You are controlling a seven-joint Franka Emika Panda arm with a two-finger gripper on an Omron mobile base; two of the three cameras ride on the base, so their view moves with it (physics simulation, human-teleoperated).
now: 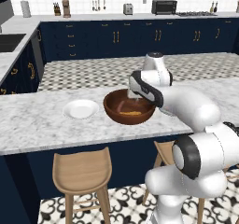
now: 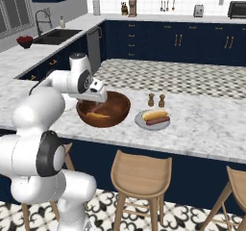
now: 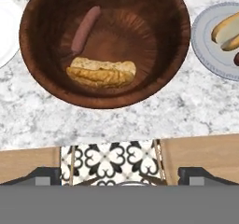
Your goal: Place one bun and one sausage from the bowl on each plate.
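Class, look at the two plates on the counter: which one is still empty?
The white round plate left of the reddish-brown wooden bowl; the grey plate right of it already holds a bun and sausage.

White plate (image 3: 3, 31) and grey plate (image 3: 207, 36), both edge-cropped.

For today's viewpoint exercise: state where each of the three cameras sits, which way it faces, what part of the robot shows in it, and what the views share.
Left base view: behind the arm's left, facing forward-down at the bowl and white plate; arm lower right.
Right base view: behind its right, facing the counter; arm lower left, grey plate beside the bowl.
Hand view: above, looking down into the bowl at the bun and sausage; fingertips at bottom.
Shared: the bowl.
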